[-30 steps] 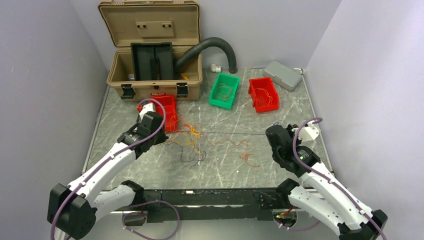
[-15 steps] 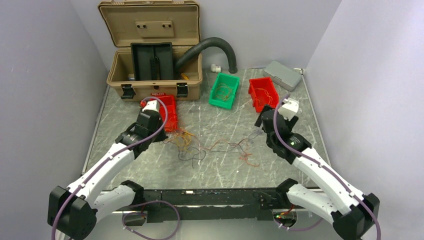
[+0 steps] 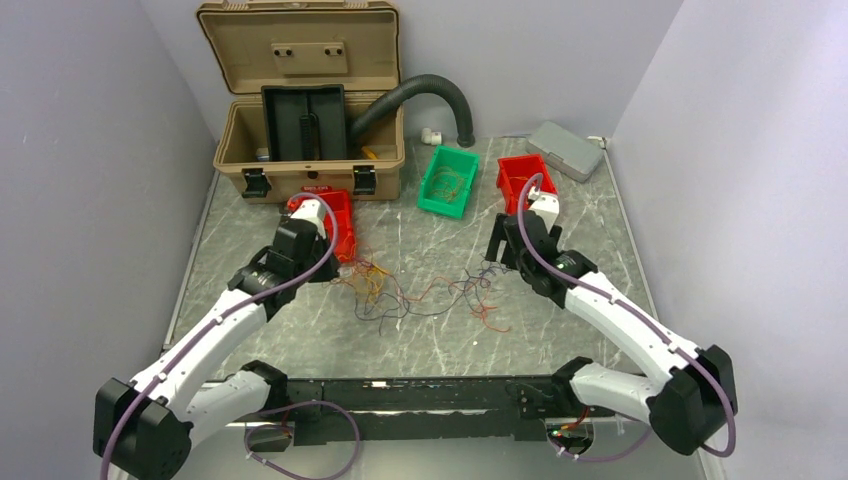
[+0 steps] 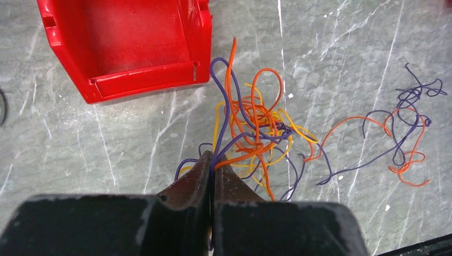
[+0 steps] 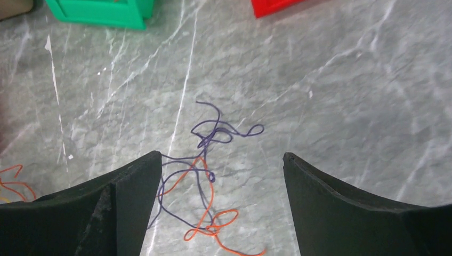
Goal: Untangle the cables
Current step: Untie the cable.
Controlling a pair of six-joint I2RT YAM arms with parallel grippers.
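Cables [image 4: 255,125], thin looping strands on veined table [image 4: 346,42]

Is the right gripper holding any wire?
No, the right gripper stands wide open, and the purple and orange wires lie loose on the marble tabletop between its jaws.

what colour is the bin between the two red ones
The bin is green; top external view.

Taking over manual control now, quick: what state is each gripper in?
Left gripper: closed, pinching purple and orange strands of the cables.
Right gripper: open, holding nothing.
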